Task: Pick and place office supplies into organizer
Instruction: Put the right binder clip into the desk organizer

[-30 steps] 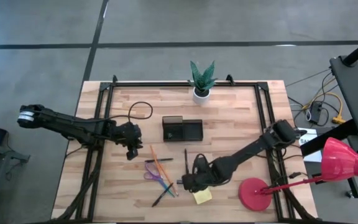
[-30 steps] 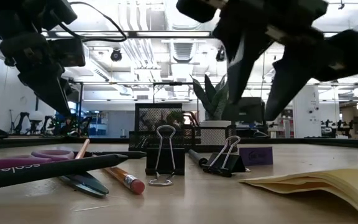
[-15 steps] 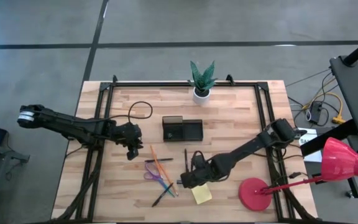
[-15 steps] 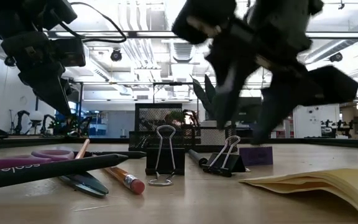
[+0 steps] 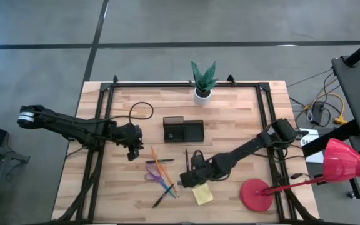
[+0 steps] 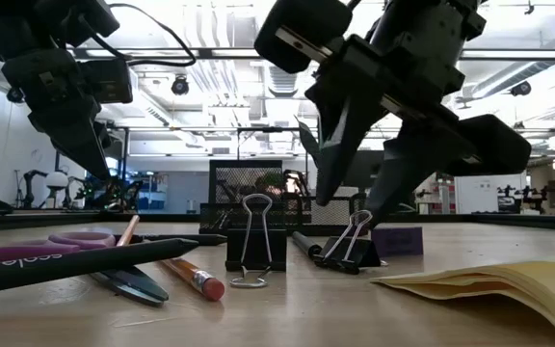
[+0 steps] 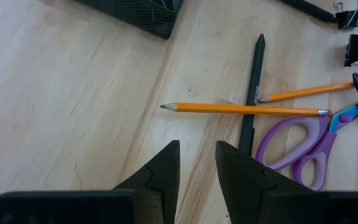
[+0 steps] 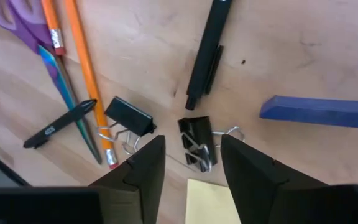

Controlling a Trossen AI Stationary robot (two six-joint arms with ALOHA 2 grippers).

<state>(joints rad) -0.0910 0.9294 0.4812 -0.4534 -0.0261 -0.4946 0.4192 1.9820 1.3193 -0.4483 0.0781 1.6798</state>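
Observation:
My right gripper (image 8: 191, 142) is open and hangs low over a small black binder clip (image 8: 196, 143), one finger on each side of it; the low view shows it just above that clip (image 6: 350, 249). A second clip (image 8: 129, 118) stands beside it on its jaws. Around them lie a black pen (image 8: 207, 50), orange pencils (image 8: 73, 50), purple scissors (image 5: 154, 174) and the yellow sticky pad (image 5: 202, 196). The black organizer (image 5: 183, 130) stands at mid-table. My left gripper (image 5: 132, 154) waits left of the supplies, narrowly open, above bare wood (image 7: 196, 148).
A white pot with a green plant (image 5: 203, 81) stands at the far edge. A blue block (image 8: 319, 112) lies by the pen. A red lamp base (image 5: 258, 194) sits near the right corner. A black frame (image 5: 105, 119) borders the table, with bare wood left of the organizer.
My right gripper has moved down and a little toward the table's left, coming over the binder clip beside the pen, and its fingers now stand on either side of it. The supplies have stayed where they lay.

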